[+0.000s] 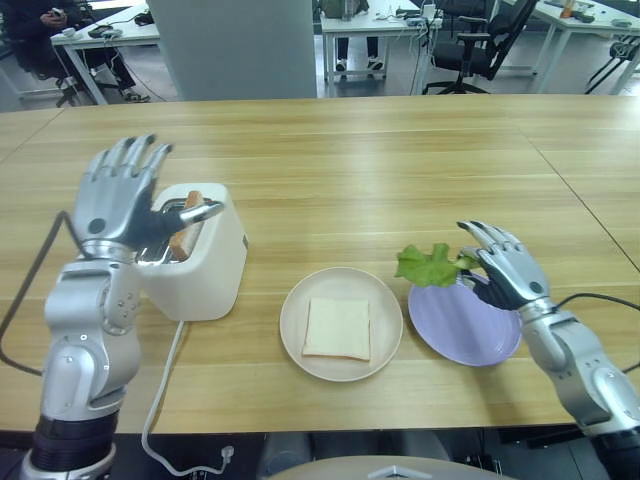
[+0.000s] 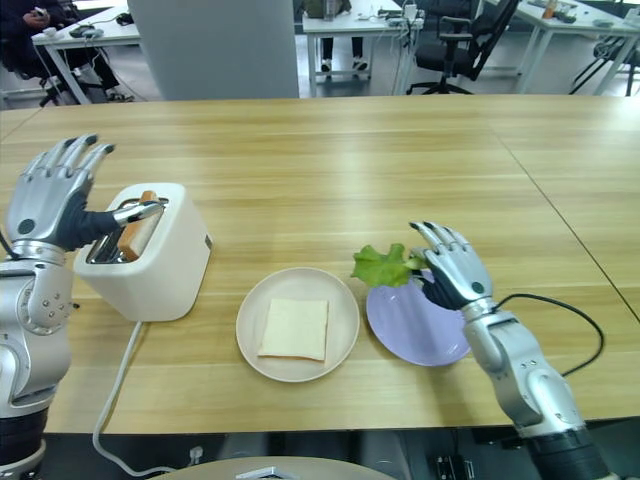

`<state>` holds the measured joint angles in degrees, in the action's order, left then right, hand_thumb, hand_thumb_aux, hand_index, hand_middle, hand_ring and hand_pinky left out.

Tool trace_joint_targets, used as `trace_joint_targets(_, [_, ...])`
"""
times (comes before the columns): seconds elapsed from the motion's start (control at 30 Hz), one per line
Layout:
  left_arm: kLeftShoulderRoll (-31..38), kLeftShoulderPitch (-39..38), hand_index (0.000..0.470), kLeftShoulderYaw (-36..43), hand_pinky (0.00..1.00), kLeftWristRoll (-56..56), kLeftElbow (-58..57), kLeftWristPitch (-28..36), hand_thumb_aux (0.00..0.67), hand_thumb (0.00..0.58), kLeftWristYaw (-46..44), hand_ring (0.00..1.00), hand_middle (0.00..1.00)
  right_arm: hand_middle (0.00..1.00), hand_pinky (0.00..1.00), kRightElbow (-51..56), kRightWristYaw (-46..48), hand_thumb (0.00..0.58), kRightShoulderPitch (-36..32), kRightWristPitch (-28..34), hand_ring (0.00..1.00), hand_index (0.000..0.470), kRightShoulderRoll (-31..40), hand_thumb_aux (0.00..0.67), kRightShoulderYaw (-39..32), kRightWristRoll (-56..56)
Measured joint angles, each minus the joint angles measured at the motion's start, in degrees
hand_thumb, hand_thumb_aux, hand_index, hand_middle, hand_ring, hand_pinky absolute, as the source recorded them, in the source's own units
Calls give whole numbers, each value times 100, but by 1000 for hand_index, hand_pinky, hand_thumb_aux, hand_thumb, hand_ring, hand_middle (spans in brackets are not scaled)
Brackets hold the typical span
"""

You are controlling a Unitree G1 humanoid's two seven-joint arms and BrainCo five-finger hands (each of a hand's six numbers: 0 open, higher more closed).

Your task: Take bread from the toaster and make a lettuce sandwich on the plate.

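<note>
A white toaster (image 1: pixel 210 262) stands on the left of the wooden table, with one browned bread slice (image 1: pixel 184 228) sticking out of its slot. My left hand (image 1: pixel 118 195) is raised just left of it, fingers spread upward and thumb lying over the slot beside the slice. On the round cream plate (image 1: pixel 291 325) lies one pale bread slice (image 1: pixel 337 328). The lettuce leaf (image 1: pixel 427 264) hangs over the left rim of the purple plate (image 1: pixel 470 338). My right hand (image 1: pixel 503 268) is over that plate, pinching the leaf's right edge.
The toaster's white cord (image 1: pixel 160 400) runs down to the table's near edge. Bare wood stretches behind the plates and to the right. A grey partition (image 1: pixel 232 45), desks and office chairs stand beyond the far edge.
</note>
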<state>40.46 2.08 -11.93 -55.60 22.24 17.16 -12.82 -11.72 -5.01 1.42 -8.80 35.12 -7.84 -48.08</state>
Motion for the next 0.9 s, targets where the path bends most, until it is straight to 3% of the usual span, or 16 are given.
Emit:
trace_joint_targets(0.2, [-91, 12, 0, 509, 0, -73, -1029, 258, 0, 0, -330, 0, 0, 0, 0, -86, 179, 580, -299, -22, 0, 460, -575, 670, -522, -126])
trace_joint_targets(0.43, [-171, 614, 0, 1072, 0, 9, -1701, 310, 0, 0, -399, 0, 0, 0, 0, -22, 289, 580, -519, -84, 0, 460, -1090, 670, -1239, -423])
trace_joint_targets(0.47, [-175, 656, 14, 1117, 0, 37, -1730, 310, 21, 36, -400, 0, 0, 0, 0, 12, 300, 580, -504, -107, 0, 460, -1091, 670, -1313, -477])
trace_joint_targets(0.5, [-189, 677, 88, 1156, 0, 49, -1739, 310, 129, 201, -399, 0, 0, 0, 0, 53, 302, 580, -485, -124, 0, 460, -1081, 670, -1365, -515])
trace_joint_targets(0.53, [-209, 722, 215, 1170, 0, 63, -1762, 310, 313, 415, -396, 0, 0, 0, 0, 110, 304, 580, -457, -140, 0, 460, -1058, 670, -1419, -527])
trace_joint_targets(0.57, [-213, 783, 287, 1195, 0, 93, -1790, 313, 418, 498, -383, 0, 0, 0, 0, 172, 310, 580, -408, -162, 0, 460, -1032, 670, -1478, -557])
trace_joint_targets(0.6, [-213, 812, 316, 1217, 0, 102, -1794, 312, 460, 523, -365, 0, 0, 0, 0, 235, 322, 580, -344, -188, 0, 460, -1009, 670, -1532, -611])
trace_joint_targets(0.63, [-213, 836, 460, 1233, 0, 121, -1797, 310, 670, 580, -343, 0, 0, 0, 0, 289, 339, 580, -317, -194, 0, 460, -990, 670, -1580, -645])
trace_joint_targets(0.7, [-235, 929, 460, 1277, 0, 166, -1795, 286, 670, 580, -266, 0, 0, 0, 0, 366, 367, 580, -273, -207, 0, 460, -939, 670, -1681, -715])
trace_joint_targets(0.73, [-244, 988, 460, 1288, 59, 184, -1810, 286, 670, 580, -208, 59, 59, 0, 0, 399, 388, 580, -235, -221, 0, 460, -904, 670, -1721, -747])
trace_joint_targets(0.77, [-242, 1033, 460, 1280, 275, 203, -1838, 292, 670, 580, -142, 275, 275, 0, 0, 436, 407, 580, -179, -231, 0, 460, -870, 670, -1747, -756])
trace_joint_targets(0.8, [-240, 1050, 460, 1272, 1000, 208, -1842, 292, 670, 580, -88, 1000, 1000, 0, 0, 484, 418, 580, -122, -234, 0, 460, -826, 670, -1777, -777])
trace_joint_targets(0.9, [-241, 1076, 460, 1264, 1000, 269, -1858, 272, 670, 580, 69, 1000, 1000, 0, 0, 645, 450, 580, -93, -234, 0, 460, -734, 670, -1870, -886])
